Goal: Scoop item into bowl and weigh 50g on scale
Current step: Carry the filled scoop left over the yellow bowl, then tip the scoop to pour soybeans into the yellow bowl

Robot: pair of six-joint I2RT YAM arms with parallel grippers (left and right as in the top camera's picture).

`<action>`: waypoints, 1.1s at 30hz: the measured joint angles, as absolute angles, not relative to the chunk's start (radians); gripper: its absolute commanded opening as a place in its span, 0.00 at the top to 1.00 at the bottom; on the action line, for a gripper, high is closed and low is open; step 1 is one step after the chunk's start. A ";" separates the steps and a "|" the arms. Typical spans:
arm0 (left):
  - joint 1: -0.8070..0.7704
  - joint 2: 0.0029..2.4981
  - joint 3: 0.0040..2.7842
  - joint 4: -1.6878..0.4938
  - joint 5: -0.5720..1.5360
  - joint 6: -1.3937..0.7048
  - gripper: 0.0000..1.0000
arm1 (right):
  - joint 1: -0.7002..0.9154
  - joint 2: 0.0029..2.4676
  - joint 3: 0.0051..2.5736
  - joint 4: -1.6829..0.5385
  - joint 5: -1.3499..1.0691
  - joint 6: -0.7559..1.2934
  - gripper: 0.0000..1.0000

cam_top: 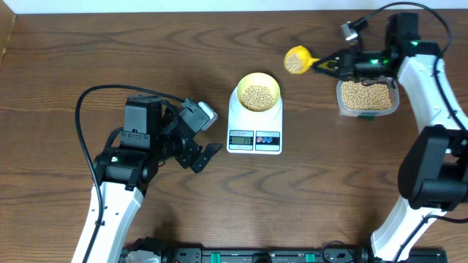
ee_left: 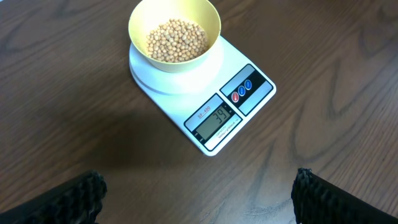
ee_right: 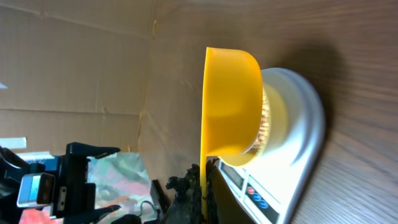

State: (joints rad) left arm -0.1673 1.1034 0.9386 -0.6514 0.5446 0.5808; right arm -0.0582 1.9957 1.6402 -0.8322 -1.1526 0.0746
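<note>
The pale yellow bowl holds tan beans and sits on the white scale at the table's middle. In the left wrist view the bowl and scale show, with the display reading 39. My right gripper is shut on the handle of a bright yellow scoop, which holds beans in the air to the right of the bowl. The scoop stands in the middle of the right wrist view, in front of the scale. My left gripper is open and empty, left of the scale.
A clear plastic tub of beans stands at the right, under my right wrist. The dark wooden table shows bare wood at the left and front. A cardboard wall stands past the table's left edge.
</note>
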 measured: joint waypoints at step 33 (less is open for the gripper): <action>-0.167 1.103 0.939 -0.651 0.545 0.581 0.02 | 0.231 1.996 1.870 -1.135 -0.734 0.112 0.99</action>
State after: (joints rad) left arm -0.1673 1.1034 0.9386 -0.6514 0.5446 0.5808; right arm 0.2314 1.9957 1.8702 -1.1355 -0.7338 0.1120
